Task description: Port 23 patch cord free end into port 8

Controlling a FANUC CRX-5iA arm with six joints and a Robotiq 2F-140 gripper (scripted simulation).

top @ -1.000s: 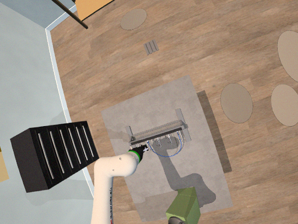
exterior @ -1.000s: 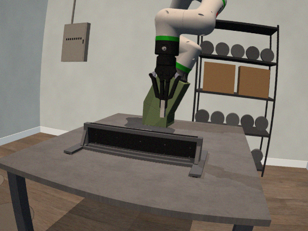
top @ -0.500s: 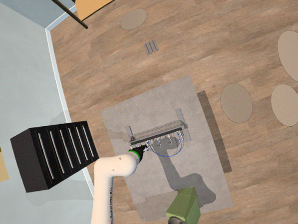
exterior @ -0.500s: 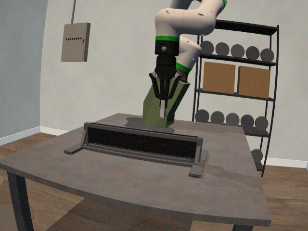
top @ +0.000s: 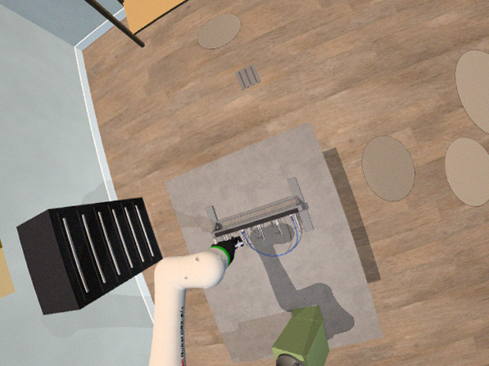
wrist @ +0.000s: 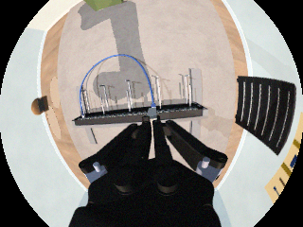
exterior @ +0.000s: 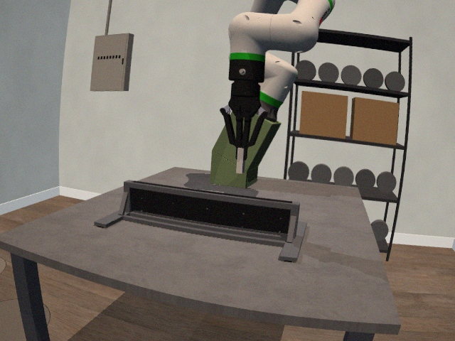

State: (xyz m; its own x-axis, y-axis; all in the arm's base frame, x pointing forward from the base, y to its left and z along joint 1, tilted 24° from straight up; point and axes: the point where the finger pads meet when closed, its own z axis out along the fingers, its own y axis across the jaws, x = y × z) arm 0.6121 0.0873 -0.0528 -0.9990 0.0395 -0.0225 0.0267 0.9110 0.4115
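The rack (top: 265, 219) (exterior: 212, 195) (wrist: 114, 118) stands upright on the table (top: 258, 281) (exterior: 183, 271). The blue patch cord (top: 276, 255) (wrist: 120, 55) bows out in front of it. One end meets the rack near its right end in the top view. The other reaches the panel left of the middle there; seating depth, latch and port number cannot be read. My gripper (top: 240, 242) (exterior: 239, 171) (wrist: 152, 113) is shut with its pads together, and nothing shows held between them. It is in front of the panel near that second cord end; the pads partly hide the plug.
Thin silver guide bars (top: 260, 230) (wrist: 129, 96) stick out from the rack's front on both sides of my fingers. A green pedestal (top: 301, 339) (exterior: 227, 165) stands at the table's robot side. A black drawer cabinet (top: 92, 256) (wrist: 265, 113) stands beyond the table's side.
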